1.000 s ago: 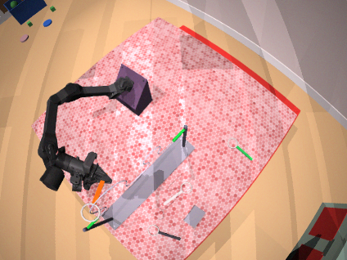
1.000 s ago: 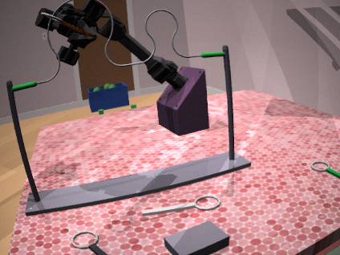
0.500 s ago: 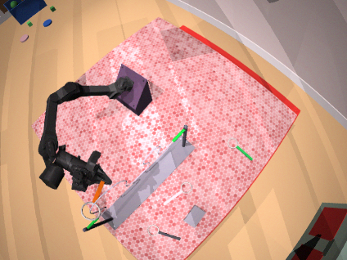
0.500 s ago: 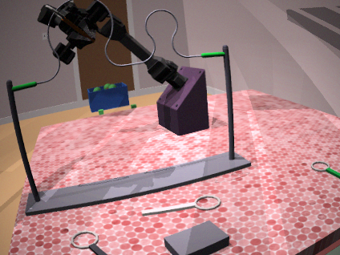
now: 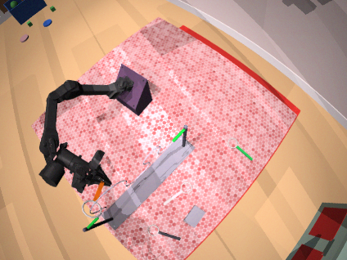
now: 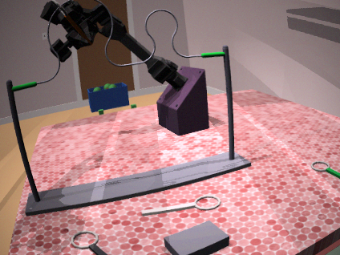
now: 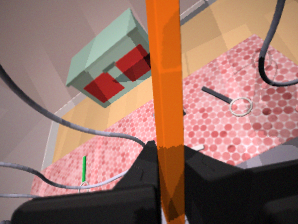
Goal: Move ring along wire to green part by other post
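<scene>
Gripper (image 5: 107,182) (image 6: 91,42) (image 7: 158,146) nearly closed, clamped on orange handle (image 5: 98,191) (image 6: 76,25) (image 7: 168,75). In top view, ring (image 5: 92,208) lies beyond handle's far end, near wire's green part (image 5: 92,223) (image 6: 24,86) at one post (image 5: 98,224) (image 6: 24,144); handle's long axis runs from fingers toward ring.

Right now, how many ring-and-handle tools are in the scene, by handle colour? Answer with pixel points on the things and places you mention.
Orange-handled metal ring (image 5: 92,208): 1
Green-handled pale ring (image 5: 245,153) (image 6: 332,172): 1
White-handled pale ring (image 5: 174,197) (image 6: 170,209): 1
Black-handled pale ring (image 5: 168,235) (image 6: 96,248): 1
Total: 4
</scene>
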You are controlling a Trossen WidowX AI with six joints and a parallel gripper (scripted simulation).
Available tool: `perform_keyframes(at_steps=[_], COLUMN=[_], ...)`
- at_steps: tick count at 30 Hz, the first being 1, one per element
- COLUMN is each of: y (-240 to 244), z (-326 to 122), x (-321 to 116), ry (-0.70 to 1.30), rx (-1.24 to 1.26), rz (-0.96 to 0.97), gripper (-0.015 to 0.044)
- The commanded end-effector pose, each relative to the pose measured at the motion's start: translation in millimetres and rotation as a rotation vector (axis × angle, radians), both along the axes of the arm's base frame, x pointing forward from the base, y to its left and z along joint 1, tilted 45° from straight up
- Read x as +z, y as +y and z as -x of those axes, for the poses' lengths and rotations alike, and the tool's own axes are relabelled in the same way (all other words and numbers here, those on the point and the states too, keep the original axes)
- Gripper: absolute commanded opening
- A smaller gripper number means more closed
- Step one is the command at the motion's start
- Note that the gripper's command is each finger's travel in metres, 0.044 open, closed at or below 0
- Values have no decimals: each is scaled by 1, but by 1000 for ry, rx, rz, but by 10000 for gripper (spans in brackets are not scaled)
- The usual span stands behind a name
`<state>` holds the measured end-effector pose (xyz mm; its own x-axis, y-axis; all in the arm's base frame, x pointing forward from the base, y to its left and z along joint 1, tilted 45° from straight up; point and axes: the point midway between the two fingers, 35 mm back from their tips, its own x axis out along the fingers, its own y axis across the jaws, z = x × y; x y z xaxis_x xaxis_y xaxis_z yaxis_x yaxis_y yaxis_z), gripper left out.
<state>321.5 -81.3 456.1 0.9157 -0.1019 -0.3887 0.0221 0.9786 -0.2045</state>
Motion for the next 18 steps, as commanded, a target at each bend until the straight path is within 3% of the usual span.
perform_keyframes(at_steps=[1, 18], y=[-1, -7], z=[2, 1], x=[1, 2], ry=[-6, -22], rx=[-7, -37], rz=[57, 271], gripper=[-150, -150])
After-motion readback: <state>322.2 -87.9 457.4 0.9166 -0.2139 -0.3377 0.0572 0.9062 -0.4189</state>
